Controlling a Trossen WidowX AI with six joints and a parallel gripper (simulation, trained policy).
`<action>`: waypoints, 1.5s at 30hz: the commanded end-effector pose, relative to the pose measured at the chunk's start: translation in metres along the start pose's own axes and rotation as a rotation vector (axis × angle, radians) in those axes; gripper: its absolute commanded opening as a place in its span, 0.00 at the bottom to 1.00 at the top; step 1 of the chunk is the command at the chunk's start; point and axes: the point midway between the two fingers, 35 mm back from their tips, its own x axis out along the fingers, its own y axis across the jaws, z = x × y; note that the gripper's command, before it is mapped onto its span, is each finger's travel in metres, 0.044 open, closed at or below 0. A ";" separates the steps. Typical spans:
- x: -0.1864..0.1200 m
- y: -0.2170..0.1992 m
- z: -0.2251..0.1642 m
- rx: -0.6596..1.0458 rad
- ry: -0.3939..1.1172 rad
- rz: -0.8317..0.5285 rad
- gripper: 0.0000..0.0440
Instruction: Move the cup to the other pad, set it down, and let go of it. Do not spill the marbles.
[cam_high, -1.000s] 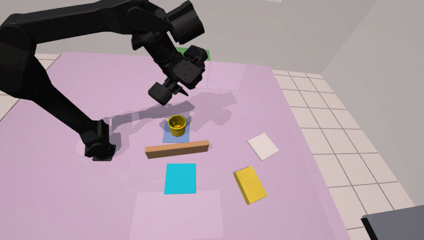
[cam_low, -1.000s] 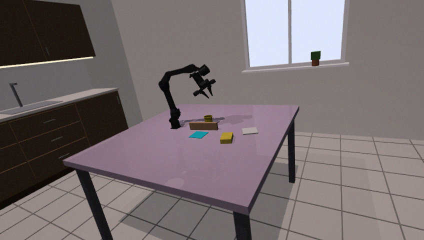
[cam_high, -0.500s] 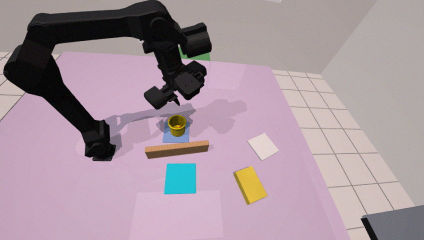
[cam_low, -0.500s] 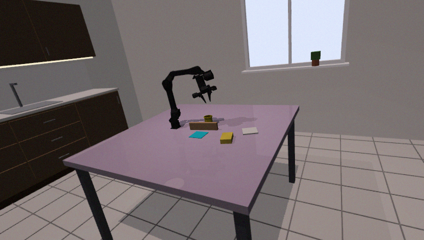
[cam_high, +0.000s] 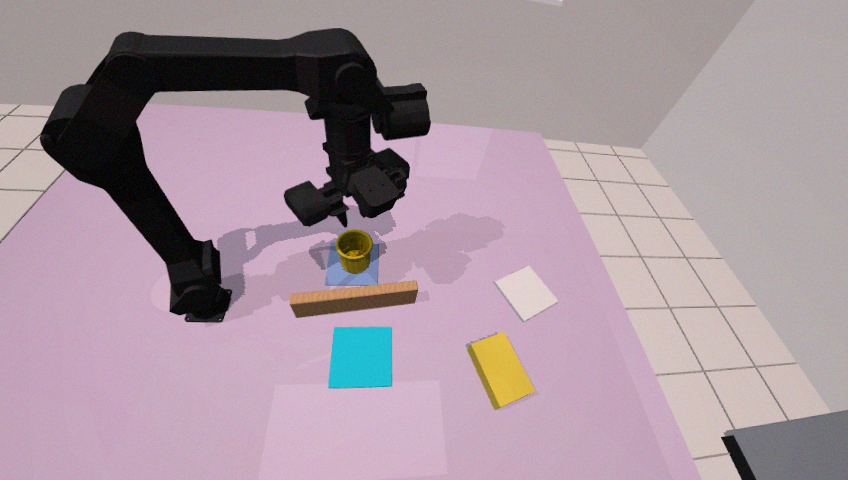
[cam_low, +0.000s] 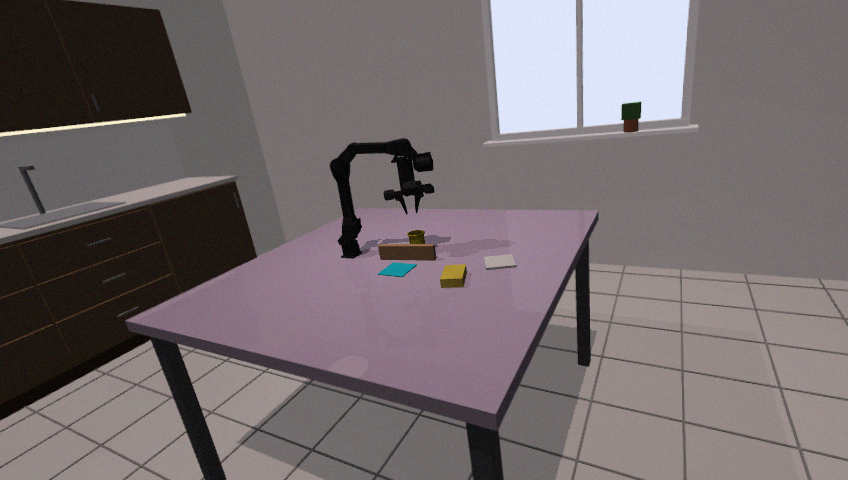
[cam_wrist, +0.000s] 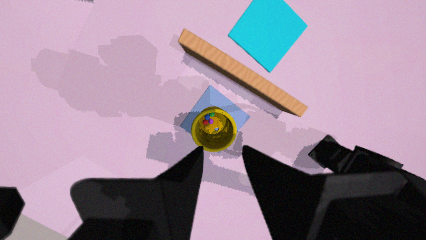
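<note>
The yellow cup (cam_high: 355, 261) (cam_low: 416, 237) (cam_wrist: 214, 145) was seen upright on the blue pad (cam_high: 351, 278) (cam_wrist: 210, 94), with small marbles (cam_wrist: 208, 120) in red, blue, green and purple held at its bottom. The gripper (cam_high: 352, 221) (cam_low: 411, 212) (cam_wrist: 222, 150) was poised above the cup, pointed downward, its fingers parted and nothing grasped between them. The blue pad was separated from the cyan pad (cam_high: 360, 357) (cam_low: 397, 270) (cam_wrist: 269, 34) by a wooden bar (cam_high: 354, 300) (cam_low: 407, 252) (cam_wrist: 242, 72) stood on edge, and no cup was borne by the cyan pad. A yellow block (cam_high: 503, 369) (cam_low: 453, 275) and a white square (cam_high: 526, 293) (cam_low: 499, 261) were laid well apart from the cup on the pink table (cam_high: 208, 404) (cam_low: 333, 315) (cam_wrist: 125, 15). The table was surrounded by a tiled floor (cam_high: 648, 231) (cam_low: 720, 368). Beyond it, a sink (cam_low: 65, 214) was set into a counter (cam_low: 190, 182), and a potted plant (cam_low: 630, 117) was placed on the sill of a window (cam_low: 535, 65).
</note>
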 end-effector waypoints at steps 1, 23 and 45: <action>0.012 -0.005 -0.001 0.023 0.004 -0.056 0.39; 0.073 -0.016 -0.008 0.071 0.005 -0.207 0.43; 0.137 -0.028 -0.013 -0.036 0.016 -0.252 0.20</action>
